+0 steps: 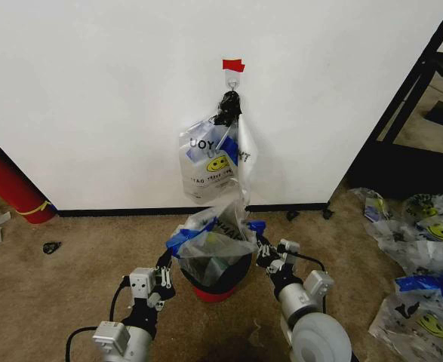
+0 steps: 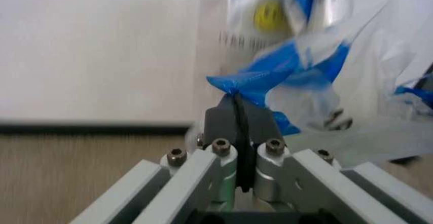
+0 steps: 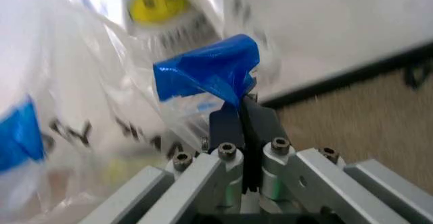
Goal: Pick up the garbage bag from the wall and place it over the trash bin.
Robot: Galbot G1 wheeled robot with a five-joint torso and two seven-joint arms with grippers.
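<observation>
At the far left a long red cylinder with a yellow band leans against the wall, and a small dark scrap lies on the carpet near it. Next comes the left gripper, clenched on a blue handle of the garbage bag; the left wrist view shows its fingers pressed flat together with the twisted blue plastic pinched at their tips. The garbage bag is spread open between the two grippers, directly above the trash bin, whose black body and red base show through and below the clear film; black letters on the film are too crumpled to read. Above it, a bunch of bags hangs from a metal hook under a piece of red tape, showing a yellow smiley and mirrored letters "UOY". The right gripper grasps the other blue handle, its fingers closed tight on it. Further right, more smiley-printed bags lie scattered on the carpet.
</observation>
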